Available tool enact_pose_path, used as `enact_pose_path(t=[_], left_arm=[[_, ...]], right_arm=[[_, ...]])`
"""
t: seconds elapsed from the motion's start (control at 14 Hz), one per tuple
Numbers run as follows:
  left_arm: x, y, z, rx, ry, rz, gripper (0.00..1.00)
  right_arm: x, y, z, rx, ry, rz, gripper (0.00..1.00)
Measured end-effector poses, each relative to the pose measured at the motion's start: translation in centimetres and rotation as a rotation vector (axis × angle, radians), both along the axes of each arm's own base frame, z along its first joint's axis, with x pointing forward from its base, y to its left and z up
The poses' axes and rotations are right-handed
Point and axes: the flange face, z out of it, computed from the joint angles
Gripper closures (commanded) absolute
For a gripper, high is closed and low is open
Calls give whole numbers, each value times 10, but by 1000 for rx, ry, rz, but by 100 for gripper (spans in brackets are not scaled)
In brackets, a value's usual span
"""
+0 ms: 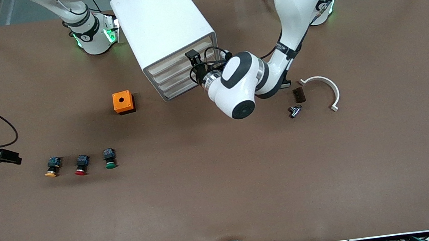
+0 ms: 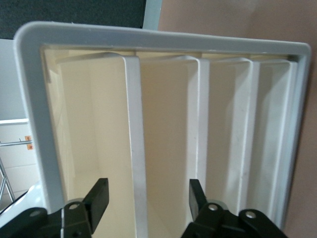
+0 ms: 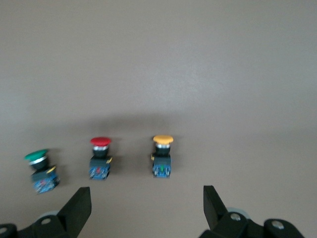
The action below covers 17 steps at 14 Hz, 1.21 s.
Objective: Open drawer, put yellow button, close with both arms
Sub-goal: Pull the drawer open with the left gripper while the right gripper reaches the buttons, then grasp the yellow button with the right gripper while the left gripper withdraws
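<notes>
Here we have our left gripper [image 2: 146, 198] at the cabinet [image 1: 164, 28], jaws apart astride the top drawer [image 2: 133, 124] front. Our right gripper [image 3: 146, 208] hangs open above the yellow button [image 3: 162, 156], well away from the cabinet.

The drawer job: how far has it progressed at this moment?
Nothing is finished: the drawer looks shut. In hand: the left gripper has its open fingers astride that drawer's front ridge. The right gripper hangs open by the yellow button, which lies on the table. Opening, placing and closing remain.
</notes>
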Motion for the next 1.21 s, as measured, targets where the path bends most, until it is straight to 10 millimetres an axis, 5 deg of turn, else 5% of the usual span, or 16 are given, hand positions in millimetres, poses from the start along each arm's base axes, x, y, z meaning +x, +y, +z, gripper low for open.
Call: enact_pose_path(t=[0.14,0.29,0.5,0.86,1.07,1.14,1.21], left_arm=[[-10,-8,-1,0,1,-18,47],[-14,-11,-2,2,0,-25,72],[-19,-16,-4,1,7,-31,96],[-10,-9,-7,1,17,-8,97],[33,26,-5,-2,9,71,93],[52,42,-3,-6,-2,109,93],[71,57,-1,-15,-19,148,89]], right_arm=[[-9,-8,-61,-14,-44,-10,0],[-23,-13,-112,-19,-50,-20,0],[-32,-23,-152,-23,-48,-35,0],[-38,-26,-191,-21,-29,-40,0],[-41,-25,-197,-18,-18,-40,0],[-42,-25,-199,-18,-16,-40,17],[-42,-24,-201,-17,-14,-39,49]])
